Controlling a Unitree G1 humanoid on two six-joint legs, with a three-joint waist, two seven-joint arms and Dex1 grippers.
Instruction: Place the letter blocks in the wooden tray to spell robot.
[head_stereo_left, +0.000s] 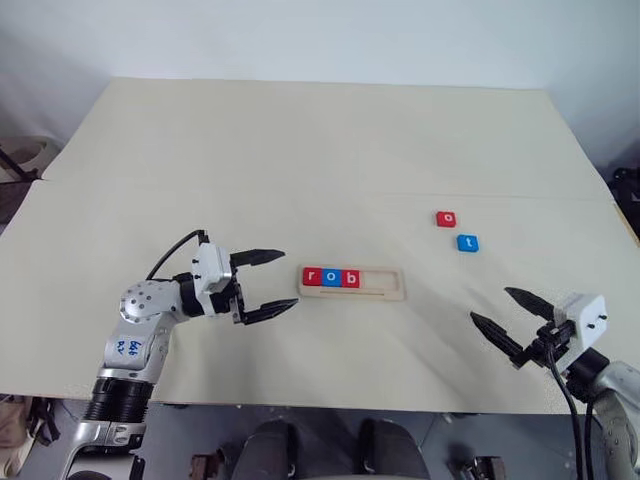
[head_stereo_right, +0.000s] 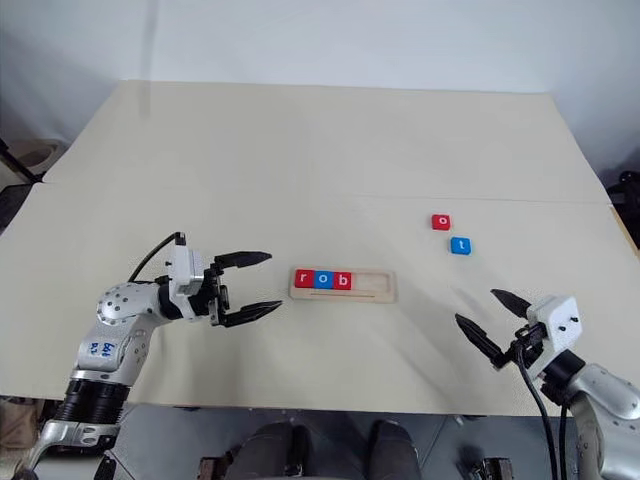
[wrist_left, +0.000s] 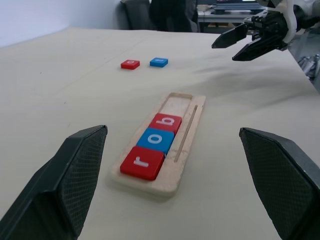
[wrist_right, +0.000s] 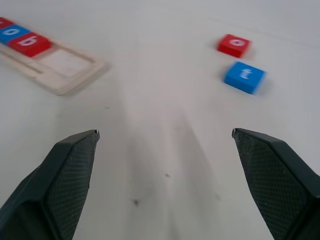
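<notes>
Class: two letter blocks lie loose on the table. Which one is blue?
The t block is blue. The loose o block beside it is red and lies farther from the robot. The other blocks already sit in the wooden tray.

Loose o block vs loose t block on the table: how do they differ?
Colour: the o block is red, the t block is blue. Letter: white o against white t. Place: the o block lies farther from the robot, the t block nearer and slightly to the right. Shared: both are flat square tiles lying on the table, outside the wooden tray, untouched by either gripper.
</notes>
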